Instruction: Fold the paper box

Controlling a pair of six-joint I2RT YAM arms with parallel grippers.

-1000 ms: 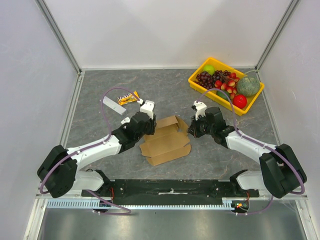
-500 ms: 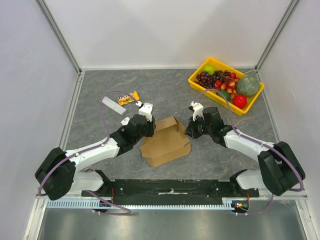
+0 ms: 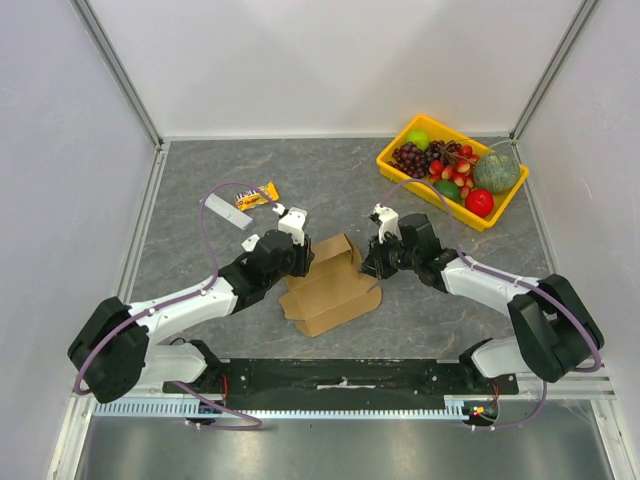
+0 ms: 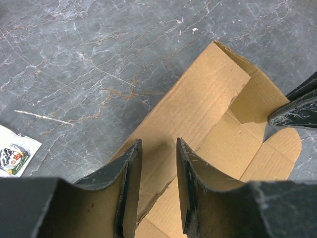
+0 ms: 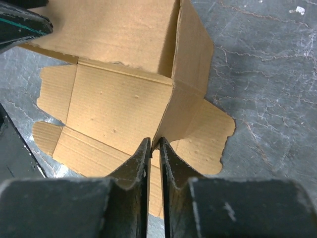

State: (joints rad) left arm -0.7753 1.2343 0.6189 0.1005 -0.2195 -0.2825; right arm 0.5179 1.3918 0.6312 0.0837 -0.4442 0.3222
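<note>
Right wrist shows our right gripper (image 5: 154, 143), jaws a slit, at the paper box (image 5: 119, 104) flap, grip unclear; left gripper (image 4: 158, 144) stands half-open, so we should steady the wall first.

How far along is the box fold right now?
Early-to-middle. Done: one long wall of the paper box stands up with a corner flap turned in. In hand: the left gripper has its jaws apart over the face of that wall; the right gripper has its jaws nearly together around an upright crease, grip unclear. Left: the rounded side flaps lie flat on the table, and nothing is closed.
</note>
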